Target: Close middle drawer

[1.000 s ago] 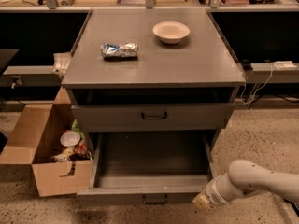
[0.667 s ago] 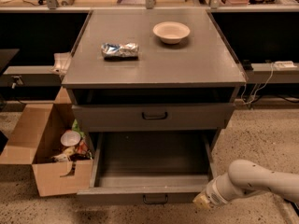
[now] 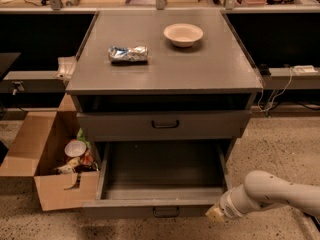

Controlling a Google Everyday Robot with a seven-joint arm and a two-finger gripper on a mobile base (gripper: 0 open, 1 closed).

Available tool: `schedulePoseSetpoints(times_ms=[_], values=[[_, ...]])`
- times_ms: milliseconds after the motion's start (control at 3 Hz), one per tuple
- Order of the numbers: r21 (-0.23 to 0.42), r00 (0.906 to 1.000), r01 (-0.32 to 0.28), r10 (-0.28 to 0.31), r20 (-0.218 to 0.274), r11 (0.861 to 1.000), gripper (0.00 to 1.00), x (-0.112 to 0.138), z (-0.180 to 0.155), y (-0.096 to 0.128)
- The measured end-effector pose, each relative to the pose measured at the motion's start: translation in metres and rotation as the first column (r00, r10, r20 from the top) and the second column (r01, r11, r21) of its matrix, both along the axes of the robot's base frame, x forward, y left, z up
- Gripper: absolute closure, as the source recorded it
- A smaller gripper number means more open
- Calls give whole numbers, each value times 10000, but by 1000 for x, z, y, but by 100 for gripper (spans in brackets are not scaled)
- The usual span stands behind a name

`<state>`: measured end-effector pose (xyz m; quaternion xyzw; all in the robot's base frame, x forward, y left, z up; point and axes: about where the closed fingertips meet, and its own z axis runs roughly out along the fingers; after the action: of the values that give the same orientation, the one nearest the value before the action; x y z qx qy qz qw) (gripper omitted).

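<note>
Speckled stone floor [image 3: 280, 149] covers the near part of the room, and a dark low wall with a long worktop [image 3: 125, 1] full of small equipment closes the far side. Between them stands a grey metal bench [image 3: 200, 69] with drawers under its flat top. On this top a pale round bowl [image 3: 183, 34] stands upright at the far right, and a crumpled foil packet [image 3: 128, 54] lies to the left of it, well apart from the bowl. Under the top is the top drawer [image 3: 210, 125] with a dark bar handle [image 3: 165, 124] at its centre; a dark gap shows above its front. Below it the middle drawer [image 3: 125, 210] is pulled far out toward the near side. Its grey inside is visible, and its low front carries a small dark handle [image 3: 166, 212] at the centre. At the left of the bench an open cardboard box [image 3: 35, 144] stands on the floor, with a white round cup [image 3: 75, 148] and some mixed packaging inside. The white robot arm [image 3: 270, 191] comes in from the near right. Its gripper [image 3: 215, 214] is low, just beside the right end of the middle drawer's front; whether it touches the front, I cannot tell, but the gripper is shut.
</note>
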<state>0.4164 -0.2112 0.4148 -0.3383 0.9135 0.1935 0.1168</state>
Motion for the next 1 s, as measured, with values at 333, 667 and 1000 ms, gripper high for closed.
schedulePoseSetpoints(times_ms=[333, 667, 1000], values=[[75, 9999, 106, -107, 94, 9999, 100, 7, 0, 1], [75, 9999, 106, -107, 94, 9999, 100, 7, 0, 1], [52, 9998, 193, -194, 103, 9998, 100, 7, 1, 2]])
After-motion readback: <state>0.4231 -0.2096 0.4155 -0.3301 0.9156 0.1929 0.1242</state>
